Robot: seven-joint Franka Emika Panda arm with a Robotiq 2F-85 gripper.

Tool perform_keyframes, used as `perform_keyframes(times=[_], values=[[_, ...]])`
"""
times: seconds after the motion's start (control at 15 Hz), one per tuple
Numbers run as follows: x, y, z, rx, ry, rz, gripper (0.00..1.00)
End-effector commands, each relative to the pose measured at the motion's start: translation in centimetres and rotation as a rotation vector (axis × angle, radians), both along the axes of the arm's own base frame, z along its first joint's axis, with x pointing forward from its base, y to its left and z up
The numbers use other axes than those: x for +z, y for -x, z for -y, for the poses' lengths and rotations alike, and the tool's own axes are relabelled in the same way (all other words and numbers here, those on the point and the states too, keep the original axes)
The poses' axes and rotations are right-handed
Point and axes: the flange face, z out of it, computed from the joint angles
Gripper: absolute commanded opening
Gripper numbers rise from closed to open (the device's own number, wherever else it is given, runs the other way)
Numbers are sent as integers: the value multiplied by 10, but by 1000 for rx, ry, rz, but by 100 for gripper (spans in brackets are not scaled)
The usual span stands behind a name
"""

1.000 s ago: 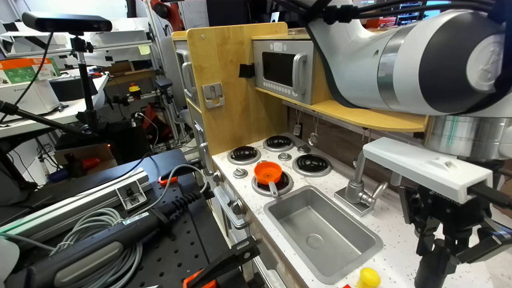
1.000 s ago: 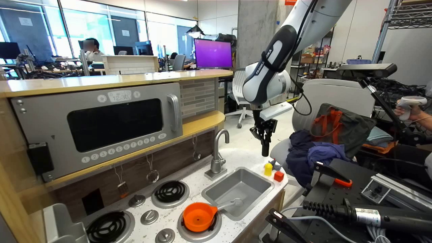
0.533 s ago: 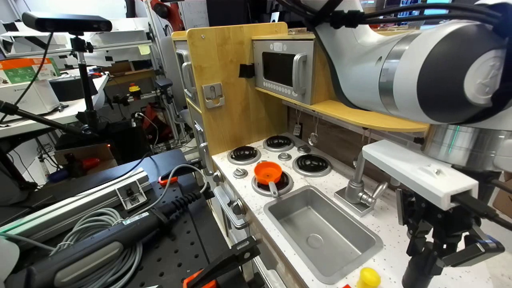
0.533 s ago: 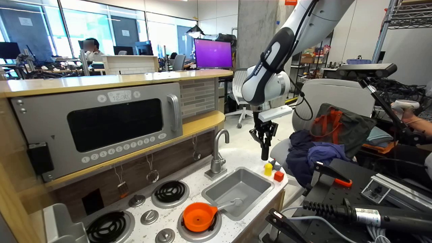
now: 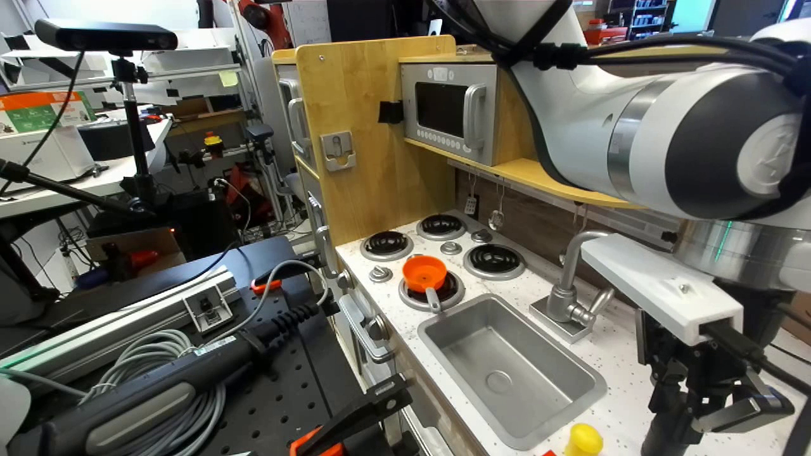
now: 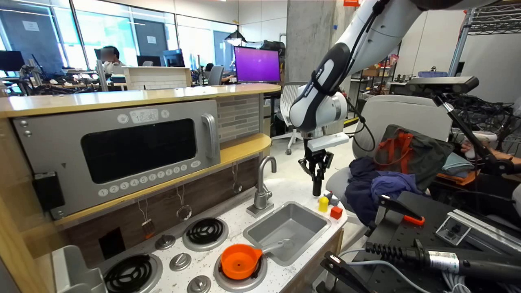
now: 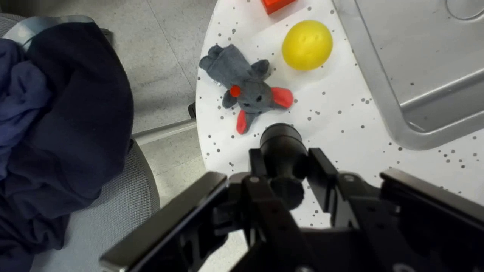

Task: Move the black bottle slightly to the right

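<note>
In an ext. view we're reading FRANKA on the arm [image 6: 319, 103] and 12:30 plus a row of nos. on the microwave [image 6: 148, 148]. In wrist view our gripper [image 7: 286, 160] is pinching the blk bottle [image 7: 281, 143], w/ the edge of the counter [image 7: 348, 136] running at 9 o'clock, a gray plush [image 7: 245, 81] lying near at 11, a yellow object [image 7: 307, 45] standing just past 12, and bare counter opening toward the sink [image 7: 368, 56] rim at 2. Vs. half a sec ago we're seeing the bottle lower, tho we can't tell if its base is touching.
</note>
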Motion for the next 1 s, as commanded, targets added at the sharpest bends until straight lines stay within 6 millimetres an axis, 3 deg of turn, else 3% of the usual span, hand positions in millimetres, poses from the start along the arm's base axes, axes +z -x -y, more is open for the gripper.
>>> perform_keyframes(times=[0.0,0.6,0.67,0.73,0.93], values=[[-21,-9,4,-67,-35,10,8],[-19,-26,3,-83,-70,71,8],[-19,-27,2,-81,-69,70,58],[-19,-27,0,-79,-62,71,59],[-21,-27,-4,-67,-56,70,79]])
